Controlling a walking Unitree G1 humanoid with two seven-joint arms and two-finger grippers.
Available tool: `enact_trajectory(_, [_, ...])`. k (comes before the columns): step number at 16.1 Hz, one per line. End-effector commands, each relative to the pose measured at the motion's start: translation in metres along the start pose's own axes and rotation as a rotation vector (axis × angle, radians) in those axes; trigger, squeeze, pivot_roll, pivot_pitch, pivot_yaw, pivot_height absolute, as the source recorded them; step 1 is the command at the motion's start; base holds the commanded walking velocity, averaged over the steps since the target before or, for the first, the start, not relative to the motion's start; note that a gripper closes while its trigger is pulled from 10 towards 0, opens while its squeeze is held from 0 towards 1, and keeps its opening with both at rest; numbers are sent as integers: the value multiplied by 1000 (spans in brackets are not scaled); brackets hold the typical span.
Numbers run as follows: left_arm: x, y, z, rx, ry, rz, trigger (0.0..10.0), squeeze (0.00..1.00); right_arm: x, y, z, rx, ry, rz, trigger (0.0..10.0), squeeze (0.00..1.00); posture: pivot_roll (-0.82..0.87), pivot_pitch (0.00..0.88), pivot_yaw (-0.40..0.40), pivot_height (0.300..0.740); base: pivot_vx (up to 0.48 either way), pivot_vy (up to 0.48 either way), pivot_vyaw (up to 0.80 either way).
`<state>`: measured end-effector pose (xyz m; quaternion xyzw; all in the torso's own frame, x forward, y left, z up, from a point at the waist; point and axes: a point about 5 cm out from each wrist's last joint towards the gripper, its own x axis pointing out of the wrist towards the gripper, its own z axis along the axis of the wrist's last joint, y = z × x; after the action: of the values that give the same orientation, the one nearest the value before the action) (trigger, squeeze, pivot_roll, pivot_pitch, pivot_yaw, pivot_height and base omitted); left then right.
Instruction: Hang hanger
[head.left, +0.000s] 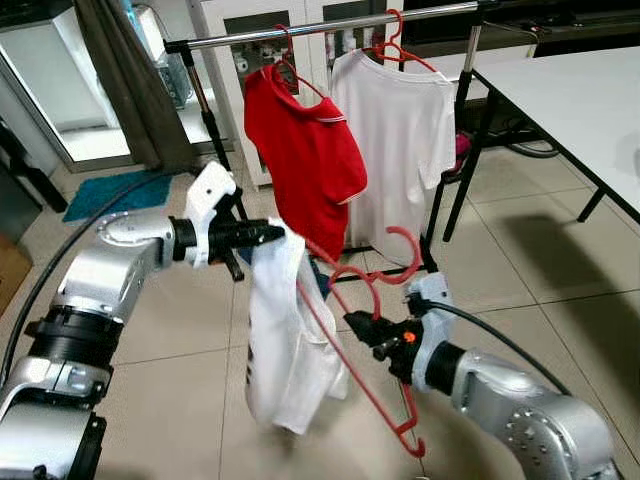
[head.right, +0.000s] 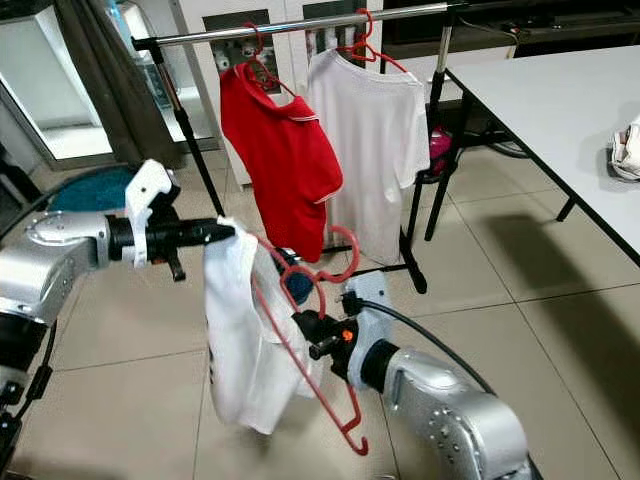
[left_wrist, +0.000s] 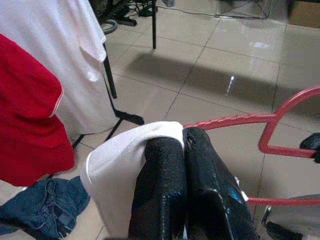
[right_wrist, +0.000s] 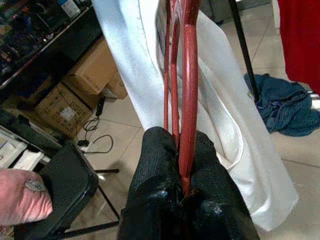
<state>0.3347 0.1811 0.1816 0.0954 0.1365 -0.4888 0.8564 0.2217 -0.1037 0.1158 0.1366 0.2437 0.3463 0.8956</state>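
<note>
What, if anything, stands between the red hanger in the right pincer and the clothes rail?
The red hanger, gripped by the right pincer, sits low in front of the rail. The red shirt and white shirt already hang there, occupying much of it. The left pincer holds the white garment.

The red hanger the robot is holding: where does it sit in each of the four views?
Left eye view: red hanger, low centre, beside the white garment.
Right eye view: low centre, by the right pincer.
Left wrist view: right side, past the left pincer.
Right wrist view: top centre, running into the pincer.
Shared landmark: the hanging red shirt.
</note>
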Motion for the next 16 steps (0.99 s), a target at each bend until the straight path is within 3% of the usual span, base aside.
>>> enact_trajectory(1, [-4, -5, 6, 27, -3, -42, 0, 0, 5, 0, 6, -12, -29, -25, 0, 0, -146, 0, 116, 740, 0, 0, 0])
enact_trajectory(3, [-4, -11, 2, 25, 7, -66, 0, 0, 6, -13, 19, -9, -135, -152, 0, 0, -148, 0, 115, 740, 0, 0, 0])
enact_trajectory(7, [-8, -13, -3, 9, 19, -44, 0, 0, -6, -28, 43, 14, -328, -271, 0, 0, -152, 0, 110, 740, 0, 0, 0])
enact_trajectory(16, [-20, -4, 0, 108, -47, 197, 0, 0, -3, -20, 52, 54, -487, -209, 0, 0, -147, 0, 95, 740, 0, 0, 0])
